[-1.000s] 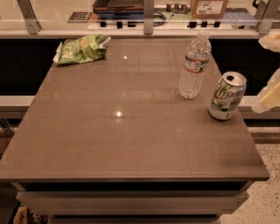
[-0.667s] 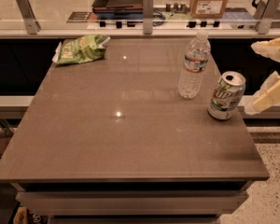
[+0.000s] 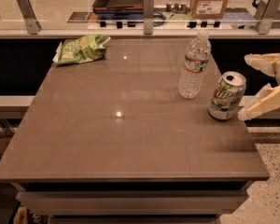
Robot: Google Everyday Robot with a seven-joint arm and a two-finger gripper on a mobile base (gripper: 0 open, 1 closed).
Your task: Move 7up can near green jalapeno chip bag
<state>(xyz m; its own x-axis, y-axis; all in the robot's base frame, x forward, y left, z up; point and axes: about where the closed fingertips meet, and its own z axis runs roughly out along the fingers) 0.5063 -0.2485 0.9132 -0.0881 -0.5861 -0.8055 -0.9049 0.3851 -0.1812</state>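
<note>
The 7up can [image 3: 227,95] stands upright near the table's right edge, white and green with a silver top. The green jalapeno chip bag [image 3: 80,49] lies at the table's far left corner, far from the can. My gripper [image 3: 253,86] comes in from the right edge of the view, just right of the can. Its two pale fingers [image 3: 263,104] are spread apart, one above the other, with nothing between them. The lower fingertip is close to the can's right side without holding it.
A clear plastic water bottle [image 3: 194,65] stands just left and behind the can. The brown table [image 3: 126,139] ends close to the right of the can. A railing with metal posts [image 3: 148,6], a cardboard box [image 3: 211,0] and a counter lie behind.
My gripper has moved slightly left toward the can. The can, bottle and chip bag have not moved.
</note>
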